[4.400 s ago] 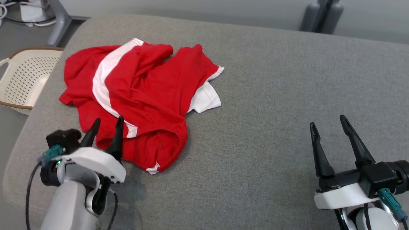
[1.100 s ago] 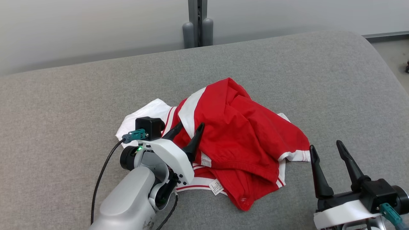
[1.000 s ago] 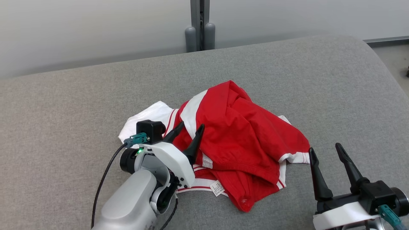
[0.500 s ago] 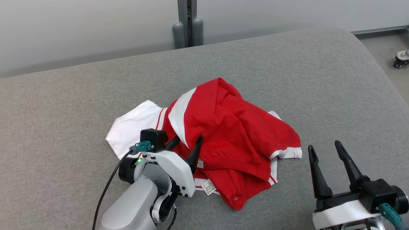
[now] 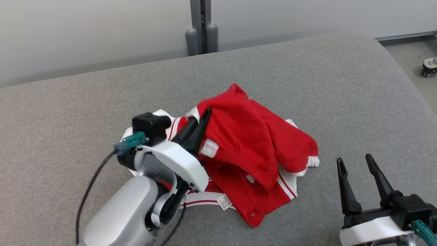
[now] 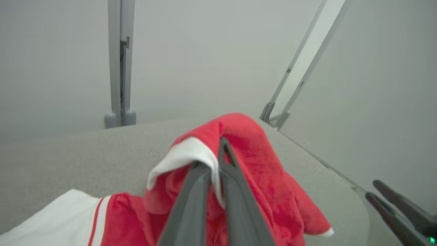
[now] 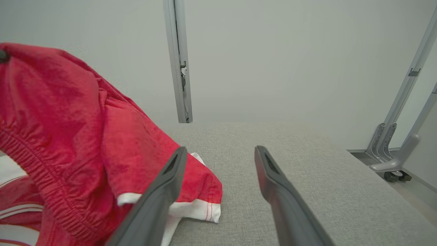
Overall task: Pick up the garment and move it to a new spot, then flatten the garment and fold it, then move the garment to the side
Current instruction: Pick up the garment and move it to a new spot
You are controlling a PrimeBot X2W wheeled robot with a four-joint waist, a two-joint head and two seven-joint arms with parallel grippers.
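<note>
We see a crumpled red garment (image 5: 252, 143) with white stripes heaped on a grey fabric-covered worktop (image 5: 341, 102). The left fingers (image 5: 193, 131) are pressed together, pinching a red-and-white fold and holding it raised above the heap. From those fingertips the cloth drapes down towards the right fingers (image 5: 346, 191), so its long axis runs across between the two. A white panel lies flat on the left fingers' outer side. The right fingers are spread and empty, near the garment's white-edged hem.
</note>
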